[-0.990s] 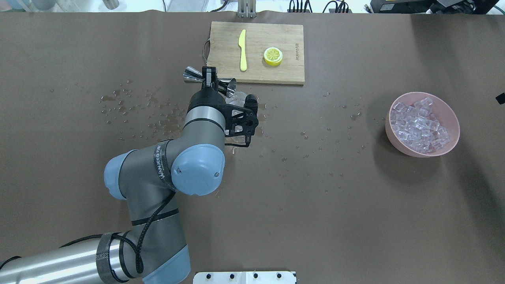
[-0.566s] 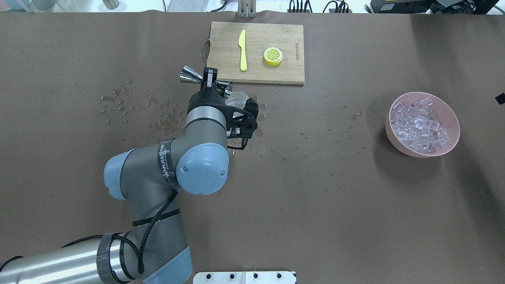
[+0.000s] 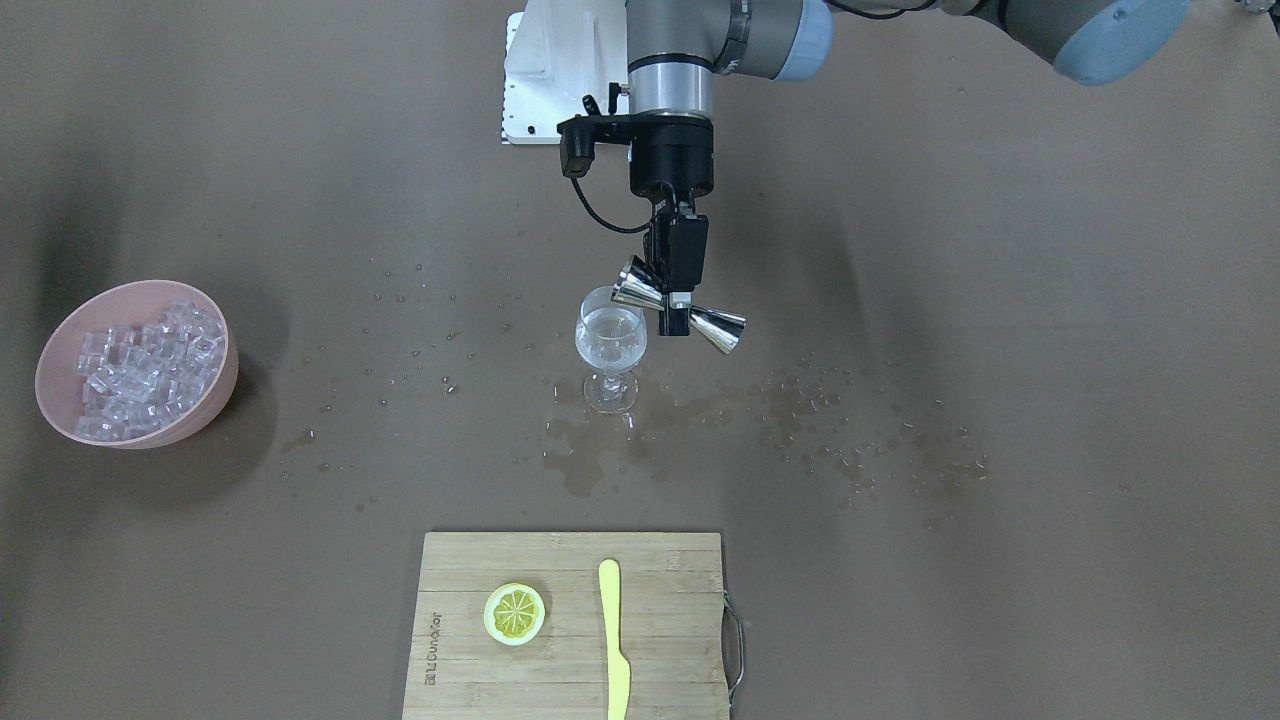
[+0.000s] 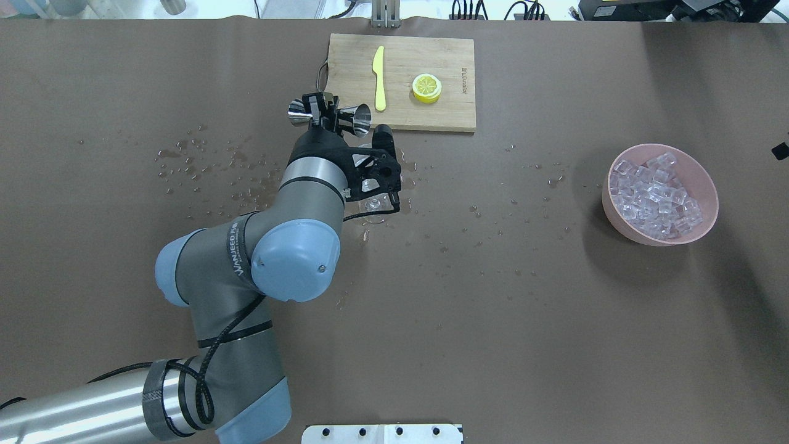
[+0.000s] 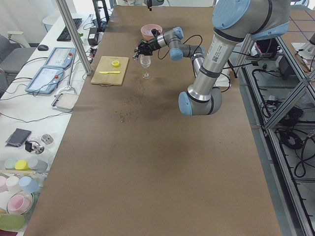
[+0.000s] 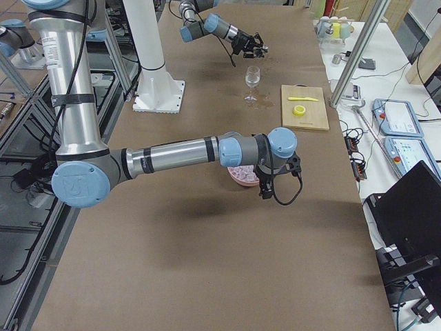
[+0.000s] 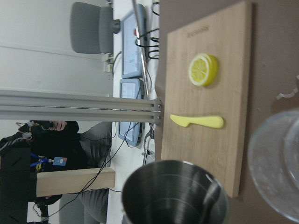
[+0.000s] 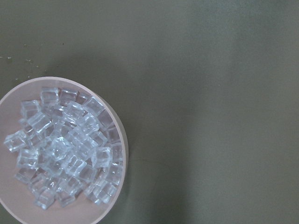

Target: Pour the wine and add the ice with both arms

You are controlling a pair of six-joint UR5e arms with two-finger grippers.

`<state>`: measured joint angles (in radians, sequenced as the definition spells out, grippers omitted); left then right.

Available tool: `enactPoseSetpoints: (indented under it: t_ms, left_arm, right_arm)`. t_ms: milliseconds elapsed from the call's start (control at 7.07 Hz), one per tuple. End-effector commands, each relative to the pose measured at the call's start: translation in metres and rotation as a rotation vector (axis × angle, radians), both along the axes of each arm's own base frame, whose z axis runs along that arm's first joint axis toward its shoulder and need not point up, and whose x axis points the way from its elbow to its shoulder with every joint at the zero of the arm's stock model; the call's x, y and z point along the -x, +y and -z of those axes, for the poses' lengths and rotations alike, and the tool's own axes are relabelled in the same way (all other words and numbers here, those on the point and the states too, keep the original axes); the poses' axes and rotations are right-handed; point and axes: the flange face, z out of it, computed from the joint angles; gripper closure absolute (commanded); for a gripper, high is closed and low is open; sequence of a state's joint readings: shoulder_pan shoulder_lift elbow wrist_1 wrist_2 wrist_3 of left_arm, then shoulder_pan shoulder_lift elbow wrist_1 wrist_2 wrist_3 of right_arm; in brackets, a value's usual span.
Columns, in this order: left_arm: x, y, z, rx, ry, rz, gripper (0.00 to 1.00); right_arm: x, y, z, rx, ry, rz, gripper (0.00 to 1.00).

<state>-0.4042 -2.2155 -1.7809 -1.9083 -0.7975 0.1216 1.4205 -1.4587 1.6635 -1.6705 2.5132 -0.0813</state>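
Jigger [image 3: 716, 326] is right beside glass [image 3: 610, 340], L gripper [image 3: 676, 312] clamping its waist; R gripper [image 6: 265, 185] fingers: can't tell. Ice [image 4: 656, 194] is looking hard, slippery; I'm planning a flat-face pinch.

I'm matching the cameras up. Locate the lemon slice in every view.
Front-facing: lemon slice bottom centre.
Overhead: top centre.
Exterior left: upper left of centre.
Exterior right: upper, right of centre.
Left wrist: upper right.
Right wrist: not in it.
Shared landmark: the cutting board beneath it.
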Motion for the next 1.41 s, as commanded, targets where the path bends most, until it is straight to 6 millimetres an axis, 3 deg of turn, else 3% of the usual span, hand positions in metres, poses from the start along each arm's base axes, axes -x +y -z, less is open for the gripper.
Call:
enactPoseSetpoints:
  t_ms: [0,141,283,424,566,707,848,990,1131,1273]
  left_arm:
    - [0.044,-0.011,-0.069,0.008,0.318,0.088,1.0]
    - [0.065,-0.023,-0.112,0.102,0.477,0.172,1.0]
    - [0.075,-0.035,-0.123,0.205,0.708,0.237,1.0]
    - [0.088,-0.051,-0.157,0.303,0.854,0.32,1.0]
    - [0.098,-0.09,-0.212,0.384,0.808,0.344,1.0]
    - [0.139,-0.13,-0.25,0.391,0.931,0.305,1.0]
    - [0.161,-0.16,-0.325,0.44,1.013,0.284,1.0]
    - [0.185,-0.176,-0.372,0.481,1.033,0.277,1.0]
    - [0.199,-0.179,-0.395,0.539,1.02,0.264,1.0]
    - [0.21,-0.166,-0.427,0.548,1.014,0.265,1.0]
  right_arm:
    - [0.001,-0.005,0.006,-0.011,-0.001,0.0,0.0]
    - [0.001,-0.005,0.005,-0.01,0.001,0.0,0.0]
    - [0.001,-0.006,0.007,-0.013,0.0,0.0,0.0]
    - [0.001,-0.008,0.01,-0.019,-0.001,0.0,0.0]
    - [0.001,-0.008,0.012,0.006,-0.001,-0.02,0.0]
    - [0.008,-0.008,0.02,0.023,-0.001,-0.032,0.0]
    - [0.011,-0.009,0.019,0.027,-0.001,-0.03,0.0]
    - [0.016,-0.011,0.018,0.029,0.006,-0.022,0.0]
    - [0.019,-0.011,0.02,0.025,0.003,-0.017,0.0]
    - [0.019,-0.012,0.02,0.025,0.003,-0.015,0.0]
